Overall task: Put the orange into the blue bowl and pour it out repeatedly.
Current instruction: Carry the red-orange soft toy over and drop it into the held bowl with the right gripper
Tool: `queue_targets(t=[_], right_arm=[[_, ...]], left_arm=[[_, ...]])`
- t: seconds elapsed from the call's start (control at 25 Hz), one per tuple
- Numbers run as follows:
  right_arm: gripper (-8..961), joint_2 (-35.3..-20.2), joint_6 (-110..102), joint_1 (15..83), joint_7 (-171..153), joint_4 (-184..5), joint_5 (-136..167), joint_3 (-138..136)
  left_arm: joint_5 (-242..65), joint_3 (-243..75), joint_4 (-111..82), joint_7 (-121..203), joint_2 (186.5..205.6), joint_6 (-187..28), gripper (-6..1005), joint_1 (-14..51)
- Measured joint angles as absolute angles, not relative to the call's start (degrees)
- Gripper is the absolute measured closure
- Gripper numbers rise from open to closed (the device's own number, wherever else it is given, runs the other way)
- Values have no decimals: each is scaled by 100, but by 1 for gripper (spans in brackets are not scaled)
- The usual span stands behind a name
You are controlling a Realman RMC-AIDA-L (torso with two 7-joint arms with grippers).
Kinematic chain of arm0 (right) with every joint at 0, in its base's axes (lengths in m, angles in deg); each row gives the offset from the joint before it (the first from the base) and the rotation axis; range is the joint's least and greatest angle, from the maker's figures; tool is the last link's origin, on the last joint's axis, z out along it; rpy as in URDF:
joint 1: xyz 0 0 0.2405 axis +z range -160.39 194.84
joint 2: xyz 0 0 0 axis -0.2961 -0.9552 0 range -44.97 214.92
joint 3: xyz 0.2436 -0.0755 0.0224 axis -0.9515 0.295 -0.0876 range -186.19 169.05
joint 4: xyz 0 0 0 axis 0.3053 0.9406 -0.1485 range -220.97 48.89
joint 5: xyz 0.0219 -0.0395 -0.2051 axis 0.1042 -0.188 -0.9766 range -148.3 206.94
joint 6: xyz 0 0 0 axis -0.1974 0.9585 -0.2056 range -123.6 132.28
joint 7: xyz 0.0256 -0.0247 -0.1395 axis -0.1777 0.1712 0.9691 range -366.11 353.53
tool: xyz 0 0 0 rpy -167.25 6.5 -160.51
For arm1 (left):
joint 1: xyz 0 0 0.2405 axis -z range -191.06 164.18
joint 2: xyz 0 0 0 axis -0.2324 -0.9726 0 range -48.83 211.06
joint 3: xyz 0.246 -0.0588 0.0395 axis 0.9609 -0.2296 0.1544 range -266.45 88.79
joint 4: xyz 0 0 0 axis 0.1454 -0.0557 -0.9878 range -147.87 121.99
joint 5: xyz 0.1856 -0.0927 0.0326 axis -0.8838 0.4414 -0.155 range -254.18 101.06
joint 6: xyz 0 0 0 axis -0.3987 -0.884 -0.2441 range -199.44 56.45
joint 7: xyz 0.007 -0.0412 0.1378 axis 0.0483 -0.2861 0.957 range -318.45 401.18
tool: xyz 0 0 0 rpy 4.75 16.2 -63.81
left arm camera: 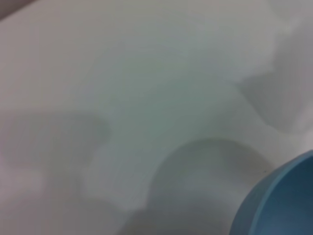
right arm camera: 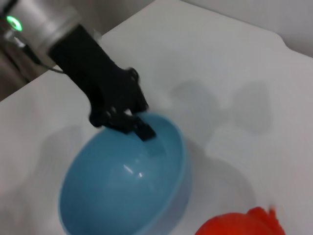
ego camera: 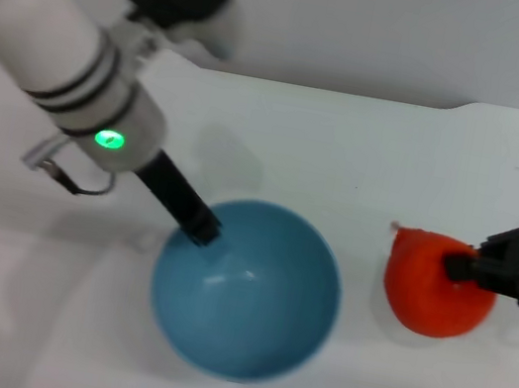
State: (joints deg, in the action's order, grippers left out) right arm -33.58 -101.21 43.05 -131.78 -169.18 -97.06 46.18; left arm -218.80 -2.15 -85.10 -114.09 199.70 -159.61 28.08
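Nearest the robot, held above the white table [ego camera: 33, 335], is the blue bowl [ego camera: 244, 290], upright and empty, its glossy inside facing up. At the bowl's rim on the robot's left, the left tool [ego camera: 203, 230] is clamped onto the rim, one black finger inside the wall and the rest outside; the right wrist view shows this pinch on the edge clearly. Its white arm slants up and away toward the far left corner, a green light glowing near the wrist.

To the robot's right of the bowl, close by but not touching it, the orange [ego camera: 430, 284] is held above the table, bright red-orange with a small stem nub on its far bowl-side edge. The right tool [ego camera: 468, 266] reaches in from the right edge and is closed on the fruit's right side, its black fingers pressed against the skin.

The relation that matters next: the bowl lies directly to the left of the held orange, across a short gap. The right arm is the nearer one to the fruit and already grips it, so a sideways carry toward the left should bring it over the bowl's open mouth, which the left arm steadies.

Beyond both, the table runs back to a pale wall [ego camera: 370, 23].
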Motion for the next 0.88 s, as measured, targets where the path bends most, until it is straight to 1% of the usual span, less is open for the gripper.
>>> queue_targets(t=[0.16, 0.4, 0.52, 0.88], right_arm=[[904, -3369, -10443, 4400, -13447, -17357, -9692, 4562], [879, -3371, -10600, 4935, -13913, -17446, -9557, 4641], [866, -3379, -10570, 5100, -13917, -17367, -9294, 4858], [829, -3380, -10359, 5165, -13876, -16957, -9184, 5942]], left_arm=[[-21811, 449, -8469, -11710, 19990, -15700, 1001, 3037], [-21620, 713, -8435, -11832, 20012, -15556, 1001, 3215], [-21604, 835, -8420, -11933, 20012, -15464, 1001, 3234], [-21595, 868, -8443, -11989, 19993, -15420, 1000, 3219]])
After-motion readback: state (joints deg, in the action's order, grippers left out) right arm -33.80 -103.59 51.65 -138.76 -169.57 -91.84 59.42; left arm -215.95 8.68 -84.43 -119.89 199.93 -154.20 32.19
